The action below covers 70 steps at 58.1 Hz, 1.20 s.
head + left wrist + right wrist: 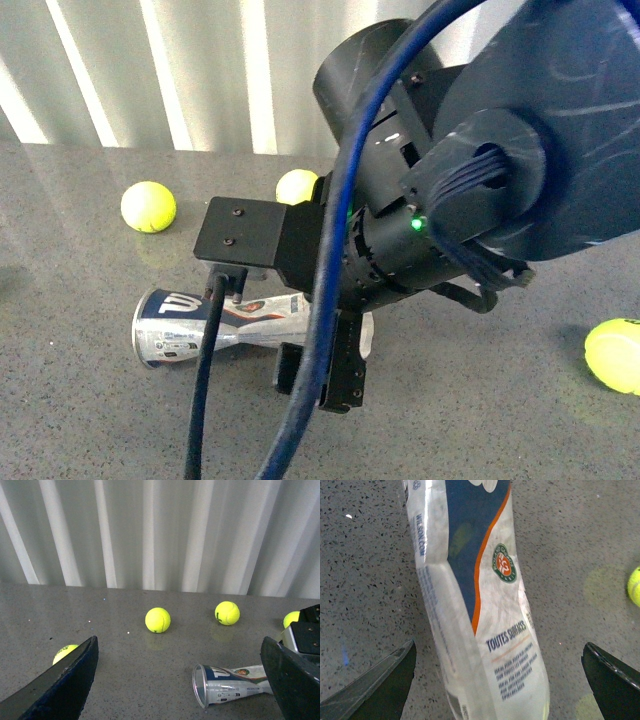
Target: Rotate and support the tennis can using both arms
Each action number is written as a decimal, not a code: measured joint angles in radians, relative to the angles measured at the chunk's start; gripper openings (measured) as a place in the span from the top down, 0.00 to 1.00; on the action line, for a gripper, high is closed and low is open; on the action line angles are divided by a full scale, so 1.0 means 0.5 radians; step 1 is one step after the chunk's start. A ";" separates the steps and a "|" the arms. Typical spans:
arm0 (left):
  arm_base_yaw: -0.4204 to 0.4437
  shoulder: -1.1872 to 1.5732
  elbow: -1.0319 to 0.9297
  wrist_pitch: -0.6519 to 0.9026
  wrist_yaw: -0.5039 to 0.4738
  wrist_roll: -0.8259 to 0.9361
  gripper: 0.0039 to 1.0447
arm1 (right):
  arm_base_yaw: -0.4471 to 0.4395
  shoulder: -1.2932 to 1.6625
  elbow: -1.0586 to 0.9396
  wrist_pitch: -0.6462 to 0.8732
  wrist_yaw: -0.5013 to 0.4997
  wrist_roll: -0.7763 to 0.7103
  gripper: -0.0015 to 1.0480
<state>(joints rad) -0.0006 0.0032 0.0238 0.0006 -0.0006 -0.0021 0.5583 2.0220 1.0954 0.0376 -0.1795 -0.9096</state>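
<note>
The tennis can (195, 325) lies on its side on the grey table, its open silver rim to the left and its middle pinched flat. My right gripper (318, 370) is open and hangs straight over the can's middle. In the right wrist view the can's blue, white and orange label (485, 620) lies between the two spread fingers (380, 685). My left gripper (180, 680) is open and empty. It faces the can's open mouth (220, 685) from a short way off, with the can near its right-hand finger (292, 680). The left gripper does not show in the front view.
Yellow-green tennis balls lie around: two behind the can (148, 206) (296, 186) and one at the front right (615, 355). Several show in the left wrist view, one mid-table (157, 619). A white ribbed wall (160, 530) backs the table. A thick blue cable (330, 300) hangs across the front view.
</note>
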 joint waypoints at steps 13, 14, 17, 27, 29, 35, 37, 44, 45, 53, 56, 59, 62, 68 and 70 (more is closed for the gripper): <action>0.000 0.000 0.000 0.000 0.000 0.000 0.06 | -0.143 -0.339 -0.345 0.168 -0.050 0.042 0.07; 0.000 0.000 0.000 0.000 0.000 0.000 0.06 | -0.153 -0.356 -0.365 0.180 -0.050 0.047 0.07; 0.000 0.000 0.000 0.000 0.000 0.000 0.06 | -0.211 -0.448 -0.475 0.255 -0.052 0.076 0.07; 0.000 0.000 0.000 0.000 0.000 0.000 0.06 | -0.510 -0.752 -0.859 0.674 0.168 0.224 0.07; 0.000 0.000 0.000 0.000 0.000 0.000 0.06 | -0.582 -0.793 -0.917 0.761 0.251 0.240 0.07; 0.000 0.000 0.000 0.000 0.000 0.000 0.06 | -0.973 -0.945 -1.160 1.067 0.536 0.343 0.07; 0.000 0.000 0.000 0.000 0.000 0.000 0.06 | -1.111 -0.984 -1.236 1.164 0.658 0.385 0.07; 0.000 0.000 0.000 0.000 0.000 0.000 0.06 | -1.510 -1.234 -1.427 1.344 0.790 0.629 0.07; 0.000 0.000 0.000 0.000 0.000 0.000 0.06 | -1.542 -1.275 -1.453 1.366 0.791 0.654 0.07; 0.000 0.000 0.000 0.000 0.000 0.000 0.06 | -1.637 -1.643 -1.632 1.408 0.790 0.882 0.07; 0.000 0.000 0.000 0.000 0.000 0.000 0.06 | -1.680 -1.852 -1.719 1.459 0.627 1.065 0.10; 0.000 0.000 0.000 0.000 0.000 0.000 0.06 | -1.724 -1.996 -1.773 1.464 0.282 1.259 0.19; 0.000 0.000 0.000 0.000 -0.001 0.000 0.06 | -1.715 -2.165 -1.821 1.363 -0.024 1.473 0.27; 0.000 0.000 0.000 0.000 0.000 0.000 0.06 | -1.614 -2.429 -1.918 1.238 -0.128 1.675 0.46; 0.000 0.000 0.000 0.000 0.000 0.000 0.06 | -1.576 -2.504 -1.949 1.202 -0.078 1.719 0.54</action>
<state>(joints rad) -0.0006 0.0032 0.0238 0.0006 -0.0006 -0.0021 -0.2298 0.7700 0.1207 0.6388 -0.2184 -0.0502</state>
